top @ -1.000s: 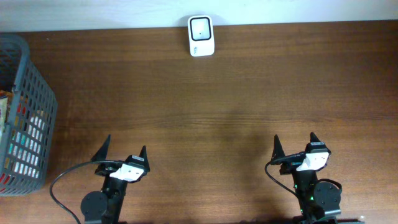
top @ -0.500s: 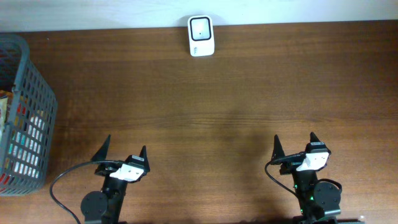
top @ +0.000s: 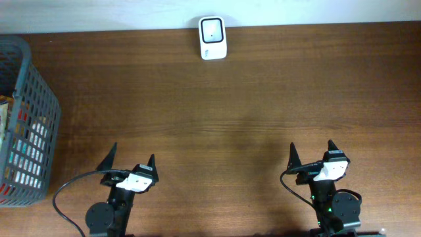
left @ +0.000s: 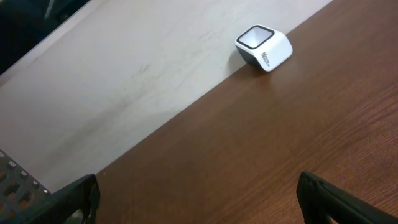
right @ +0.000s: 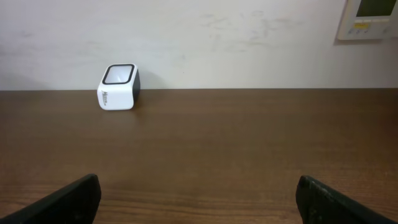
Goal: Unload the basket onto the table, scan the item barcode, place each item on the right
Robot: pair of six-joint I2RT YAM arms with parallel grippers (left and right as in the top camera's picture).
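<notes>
Two hazards: by the look of this pose, the left claw (top: 131, 158), spread this wide, could catch the mesh of the basket (top: 47, 112) on a reach inside and drag or tip it. A pack lifted with its barcode turned away from the scanner (top: 212, 37) would likely fail to read.
Left claw: fully released, gripping nothing and touching nothing, poised over the near edge of the desk (top: 230, 112).
Right claw (top: 311, 150): equally wide apart and empty, at the near edge on the other side.
Desk: dark wood running from both claws out to the pale wall.
Basket: grey mesh at the left edge of the desk, nearer the left claw and partly cut off by the overhead view.
Items (top: 6, 113): packaged goods lying inside the basket, seen through the mesh; no barcode can be made out.
Scanner: small and white with a dark window on top, at the far edge against the wall, well apart from both claws and the basket.
</notes>
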